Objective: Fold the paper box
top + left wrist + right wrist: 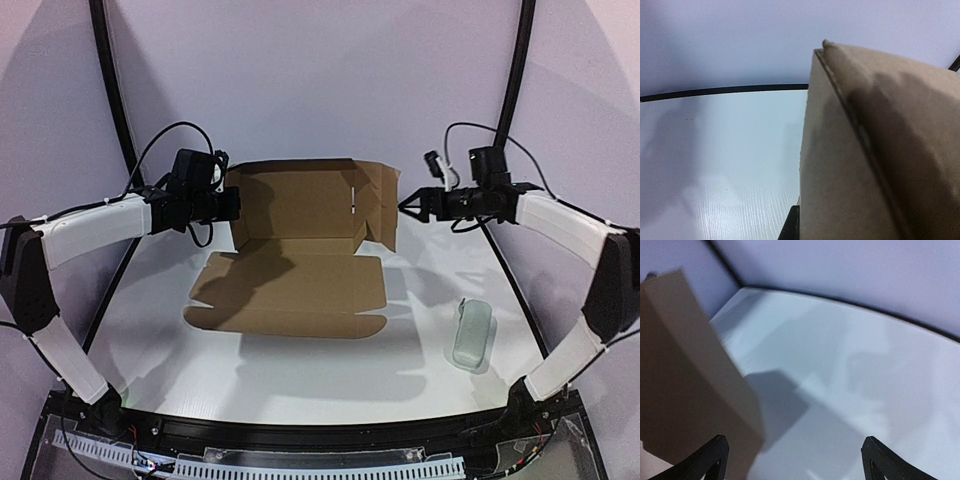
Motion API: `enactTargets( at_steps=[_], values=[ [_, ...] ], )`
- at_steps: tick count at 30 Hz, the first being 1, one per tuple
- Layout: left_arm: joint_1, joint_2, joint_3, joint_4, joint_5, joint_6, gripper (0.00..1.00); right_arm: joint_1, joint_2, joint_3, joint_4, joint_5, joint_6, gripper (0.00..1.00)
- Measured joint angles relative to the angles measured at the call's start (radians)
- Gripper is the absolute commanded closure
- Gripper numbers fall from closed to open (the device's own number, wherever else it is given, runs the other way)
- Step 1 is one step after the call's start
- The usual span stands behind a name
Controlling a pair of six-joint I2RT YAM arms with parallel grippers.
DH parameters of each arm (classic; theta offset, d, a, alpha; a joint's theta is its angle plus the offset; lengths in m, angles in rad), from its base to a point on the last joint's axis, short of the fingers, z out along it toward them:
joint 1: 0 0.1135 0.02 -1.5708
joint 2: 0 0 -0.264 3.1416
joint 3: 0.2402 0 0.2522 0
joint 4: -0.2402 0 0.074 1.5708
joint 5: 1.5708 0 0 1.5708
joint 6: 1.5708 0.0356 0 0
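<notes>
The paper box [300,285] is a brown cardboard sheet, partly folded. Its front panel lies flat and its back wall [295,200] stands upright with side flaps. My left gripper [232,205] is at the wall's left end, shut on the left flap. In the left wrist view the cardboard [865,150] fills the right half, with one dark finger [791,225] pressed against its edge and the other finger hidden behind it. My right gripper [408,205] hangs open just right of the right flap [385,205]. Its fingertips [715,455] stand wide apart, with the flap [685,380] beside the left one and nothing between them.
A small pale grey-green case [473,332] lies on the white table at the front right, near the right arm's lower link. A black curved rim [120,270] bounds the table on both sides, and purple walls stand behind it.
</notes>
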Motion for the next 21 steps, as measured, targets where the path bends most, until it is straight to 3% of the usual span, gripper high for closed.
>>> enactTargets(
  at_steps=[4,9,15,21],
  values=[
    [0.0,0.002,0.0,0.0,0.003,0.0,0.99,0.027,0.068,0.002,0.025,-0.251,-0.076,0.06],
    [0.001,0.01,0.0,0.0,0.01,0.0,0.99,0.077,0.101,0.064,0.028,-0.426,-0.165,0.1],
    [0.001,0.016,0.0,0.0,0.024,-0.001,0.99,0.123,0.132,0.114,0.043,-0.498,-0.205,0.17],
    [0.006,0.016,0.0,-0.005,0.029,-0.001,0.99,0.144,0.164,0.127,0.05,-0.502,-0.206,0.14]
  ],
)
